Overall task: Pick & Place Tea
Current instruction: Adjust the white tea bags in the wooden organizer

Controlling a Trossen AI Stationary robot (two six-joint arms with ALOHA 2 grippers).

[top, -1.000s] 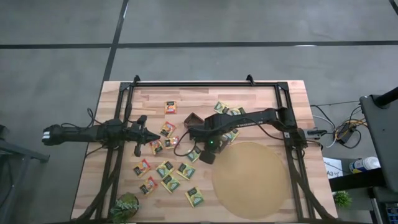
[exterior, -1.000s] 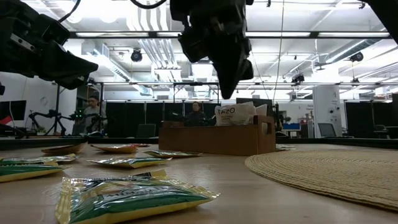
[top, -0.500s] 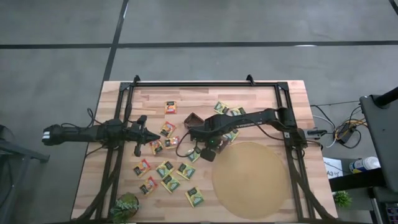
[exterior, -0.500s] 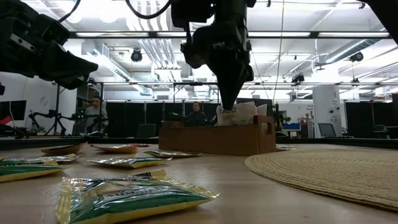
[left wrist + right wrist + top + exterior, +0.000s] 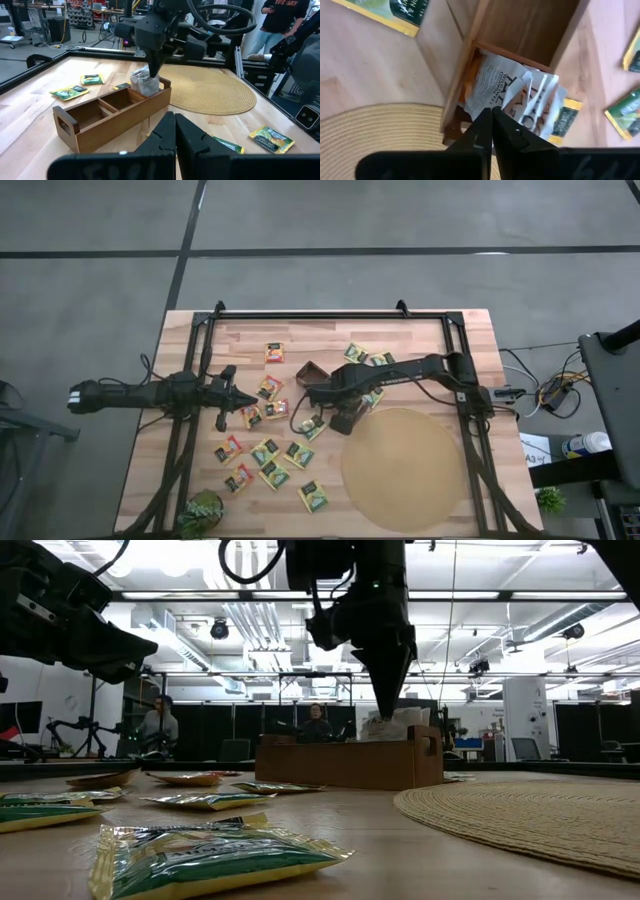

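Observation:
Several small green-yellow and orange-red tea sachets (image 5: 268, 450) lie flat on the table left of the round mat. The brown wooden box (image 5: 112, 112) stands among them. White sachets (image 5: 520, 102) stand bunched in its end compartment, next to the mat. My right gripper (image 5: 492, 111) is shut and points down into that compartment (image 5: 388, 712). My left gripper (image 5: 175, 127) is shut, holds nothing and hovers above the table's left part (image 5: 232, 395). My right gripper comes from above, pointing down, and its shut fingertips (image 5: 152, 74) rest on the upper edge of the bunched white sachets (image 5: 142, 82) in the box's end compartment. The sachets stand crumpled and tilted inside the box, with their lower parts behind its wall.
The big round woven mat (image 5: 405, 468) covers the near right part of the table. A green leafy object (image 5: 203, 512) sits at the near left corner. Black frame rails (image 5: 195, 370) run along the table's sides. People show in the room beyond.
My right gripper, shut throughout, has come down and shifted a little toward the table's right, from above the box onto the white sachets. The sachets have leaned over toward the mat side of the compartment.

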